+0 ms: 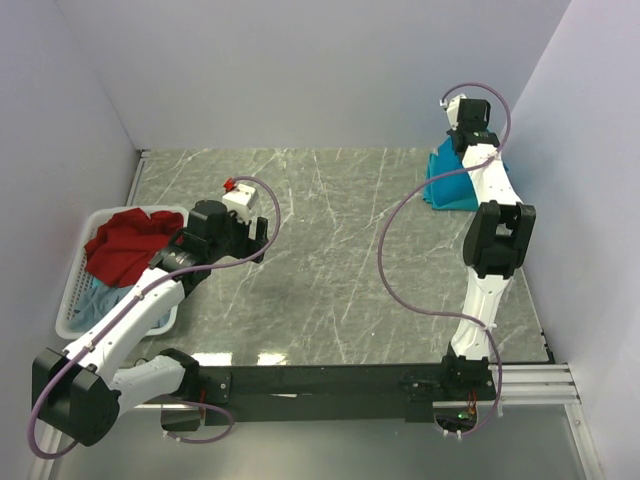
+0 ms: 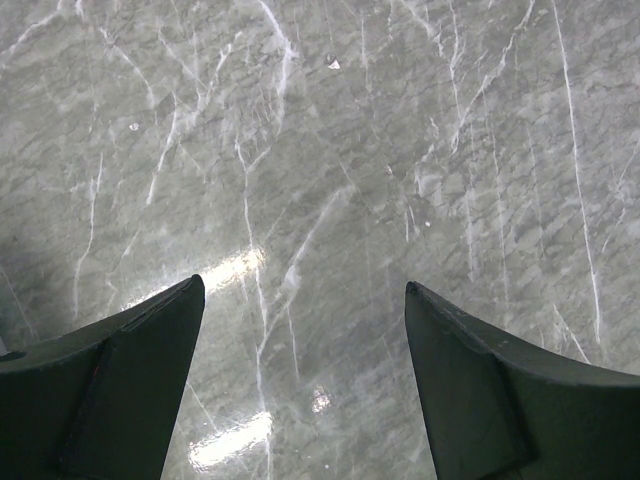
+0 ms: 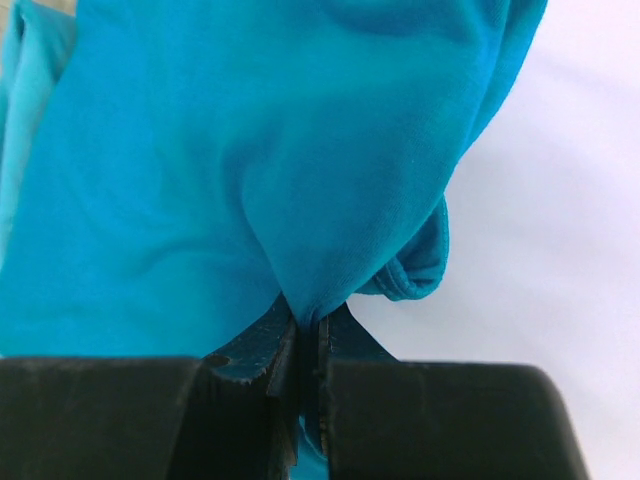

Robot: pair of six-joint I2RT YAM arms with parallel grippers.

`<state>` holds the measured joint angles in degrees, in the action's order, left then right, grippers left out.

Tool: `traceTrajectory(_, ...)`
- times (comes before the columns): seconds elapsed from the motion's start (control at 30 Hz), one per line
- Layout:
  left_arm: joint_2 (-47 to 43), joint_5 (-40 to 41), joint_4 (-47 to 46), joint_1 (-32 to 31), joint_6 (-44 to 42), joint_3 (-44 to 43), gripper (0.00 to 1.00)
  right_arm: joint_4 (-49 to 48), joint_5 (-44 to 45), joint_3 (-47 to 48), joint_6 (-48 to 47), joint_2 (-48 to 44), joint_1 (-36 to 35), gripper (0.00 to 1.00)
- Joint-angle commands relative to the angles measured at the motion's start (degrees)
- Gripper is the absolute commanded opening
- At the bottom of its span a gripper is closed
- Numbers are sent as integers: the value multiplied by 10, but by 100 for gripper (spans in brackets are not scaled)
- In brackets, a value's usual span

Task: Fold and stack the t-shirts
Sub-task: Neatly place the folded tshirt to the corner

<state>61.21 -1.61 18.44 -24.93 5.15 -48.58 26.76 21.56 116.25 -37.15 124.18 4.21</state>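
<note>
A teal-blue t-shirt [image 1: 447, 186] lies folded at the table's far right, against the wall. In the right wrist view my right gripper [image 3: 310, 322] is shut on a fold of this teal t-shirt [image 3: 250, 150], and the cloth hangs from the pinch with a hemmed edge curling to the right. A red t-shirt [image 1: 126, 242] lies piled in the white basket [image 1: 72, 322] at the left, on top of a pale grey-blue one [image 1: 97, 297]. My left gripper [image 2: 303, 284] stands open over bare marble, to the right of the basket, with nothing between its fingers [image 2: 150, 350].
The grey marble table [image 1: 330, 260] is walled in on the far, left and right sides. The basket sits by the left edge. The right arm [image 1: 492, 240] stretches along the right edge towards the far corner. A black rail [image 1: 330, 385] runs along the near edge.
</note>
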Motion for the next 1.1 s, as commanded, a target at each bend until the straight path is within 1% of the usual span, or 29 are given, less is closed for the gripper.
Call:
traceTrajectory(0.0,2,5,-8,2,-8,-8,86,-25,-9,28,3,9,12,0)
traceTrajectory(0.2,3,7,-8,2,-8,-8,86,-37,-13,22,2,25,23,0)
traceTrajectory(0.4,8,5,-7,2,-8,-8,86,-56,-16,3,1,15,28,0)
traceTrajectory(0.6,9,5,-8,2,-9,-8,86,-58,-13,8,-5,20,32,0)
traceTrajectory(0.63,9,5,-7,2,-9,-9,86,-58,-11,10,-5,24,33,1)
traceTrajectory(0.73,9,5,-7,2,-9,-9,86,-73,15,4,-13,38,37,25)
traceTrajectory(0.77,8,5,-7,2,-9,-10,86,-87,31,1,-17,45,41,42)
traceTrajectory(0.83,7,4,-7,3,-9,-10,86,-90,71,8,-18,68,45,55)
traceTrajectory(0.87,6,4,-8,3,-8,-9,86,-92,80,14,-14,73,48,65)
traceTrajectory(0.93,2,3,-8,3,-8,-8,87,-95,82,12,-2,69,50,72)
traceTrajectory(1.07,-1,0,-8,3,-8,-10,86,-84,75,8,6,41,48,73)
